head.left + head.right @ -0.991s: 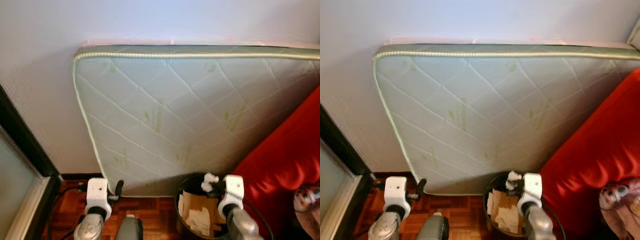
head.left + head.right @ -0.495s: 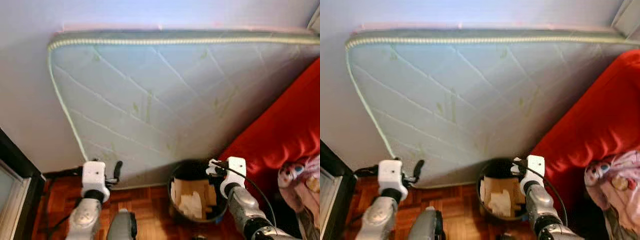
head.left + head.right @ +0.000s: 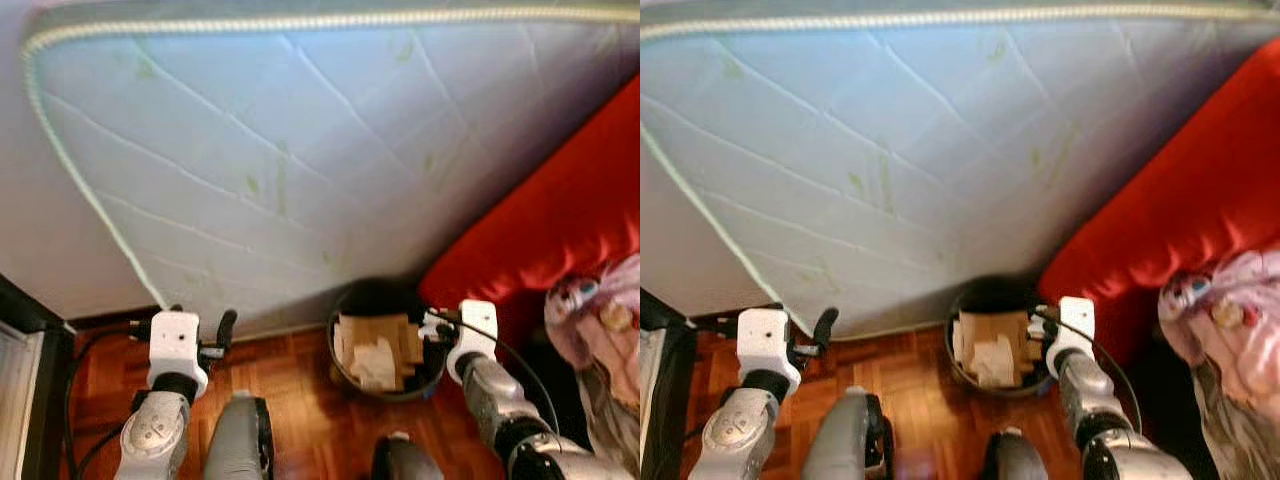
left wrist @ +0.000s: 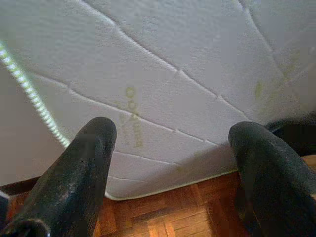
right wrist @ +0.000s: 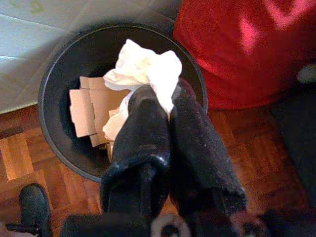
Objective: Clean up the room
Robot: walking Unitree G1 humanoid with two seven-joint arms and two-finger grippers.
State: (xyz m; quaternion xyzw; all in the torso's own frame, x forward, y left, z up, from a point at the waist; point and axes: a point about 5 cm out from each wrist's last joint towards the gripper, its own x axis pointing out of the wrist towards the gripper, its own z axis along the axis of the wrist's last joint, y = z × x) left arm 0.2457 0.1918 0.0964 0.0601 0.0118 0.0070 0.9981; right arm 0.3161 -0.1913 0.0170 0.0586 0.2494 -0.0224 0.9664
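Tissue over the bin, not yet dropped

Our right gripper (image 5: pixel 165 106), clenched on a crumpled tissue (image 5: pixel 145 74), hangs above the black bin (image 5: pixel 54 81); our left gripper (image 4: pixel 173 148) is spread, idle. If the tissue clings to a finger, we risk dragging it onto the floor (image 3: pixel 300 380).

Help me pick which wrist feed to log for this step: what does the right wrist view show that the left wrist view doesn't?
The right wrist view has the right gripper shut on a crumpled white tissue, held over the black bin with cardboard pieces inside, and red fabric beside it. The left wrist view has the left gripper open, nothing between its fingers, facing the mattress's piped edge. Both take in the quilted mattress and the wooden floor.
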